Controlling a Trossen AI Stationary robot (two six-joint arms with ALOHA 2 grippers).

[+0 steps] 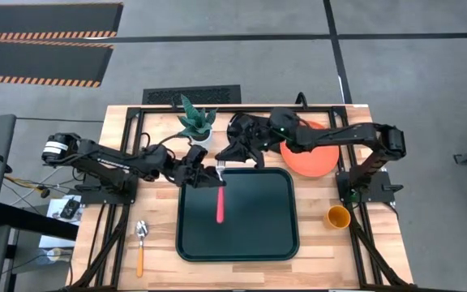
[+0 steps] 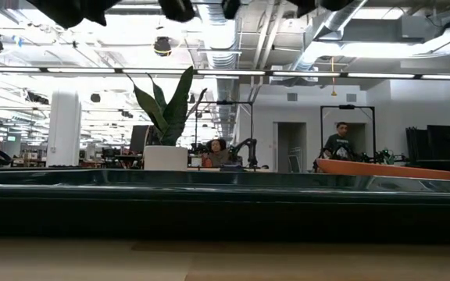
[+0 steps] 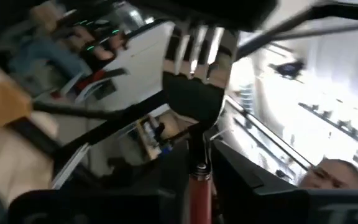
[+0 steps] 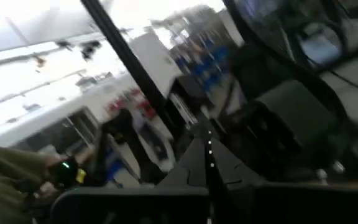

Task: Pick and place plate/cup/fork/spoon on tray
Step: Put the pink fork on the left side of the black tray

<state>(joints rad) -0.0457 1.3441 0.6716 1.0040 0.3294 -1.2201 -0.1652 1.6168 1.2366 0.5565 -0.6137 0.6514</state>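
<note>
Left gripper (image 1: 209, 173) at the tray's far-left corner, clamped on the fork (image 1: 220, 197): neck pinched at the fingers, silver tines free beyond them, red handle hanging out over the tray floor toward the near side. Same hold seen in the left wrist view, tines up beyond the dark fingers (image 3: 197, 99) and the red handle (image 3: 197, 193) below. Large dark green-black tray (image 1: 286, 243) in the middle of the wooden table (image 1: 331, 255), bare apart from the fork above it. Right gripper (image 1: 246, 150) just beyond the tray's far edge, close to the left gripper, right arm stretched across from the right side and passing over the orange-red plate (image 1: 314, 162); its fingers are together. Plate off the tray, beside its far-right corner, part hidden under the arm; in the low view, plate rim (image 2: 389, 168) showing above the tray's dark wall (image 2: 209, 204) on the right. Orange-yellow cup (image 1: 337, 216) upright on the table, right of the tray, well apart from the plate. Spoon (image 1: 140, 243) flat on the table left of the tray, silver bowl toward the far side, orange-yellow handle toward the near edge. Potted plant (image 1: 194, 123) in a white pot at the far edge of the table, behind the left gripper. Two people (image 2: 339, 142) in the room beyond the table, far off.
</note>
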